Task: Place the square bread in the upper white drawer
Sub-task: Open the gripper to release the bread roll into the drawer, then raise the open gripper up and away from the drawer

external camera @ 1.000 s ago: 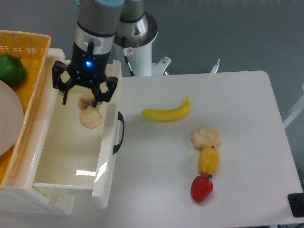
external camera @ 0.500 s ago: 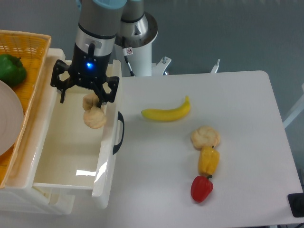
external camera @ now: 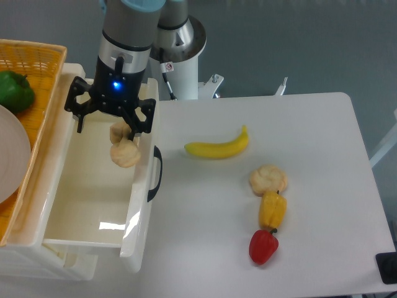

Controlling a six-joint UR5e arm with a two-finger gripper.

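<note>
The square bread [external camera: 123, 148], a pale-tan lumpy piece, is still caught between my gripper's fingers, above the upper white drawer [external camera: 87, 198]. The drawer is pulled open, and its dark curved handle [external camera: 155, 174] faces the table. My gripper [external camera: 107, 129] hangs over the far part of the drawer. Its jaws are spread wide but still hold the bread. The right finger [external camera: 134, 126] partly overlaps the top of the bread.
An orange wicker basket [external camera: 43, 68] with a green pepper [external camera: 15, 90] and a white plate [external camera: 11, 155] sits left of the drawer. On the table lie a banana [external camera: 217, 146], a round beige bun [external camera: 268, 179], a yellow pepper [external camera: 272, 210] and a red pepper [external camera: 263, 246].
The gripper has opened slightly. The bread has shifted a little to the right, toward the drawer's right wall. Nothing else moved.
</note>
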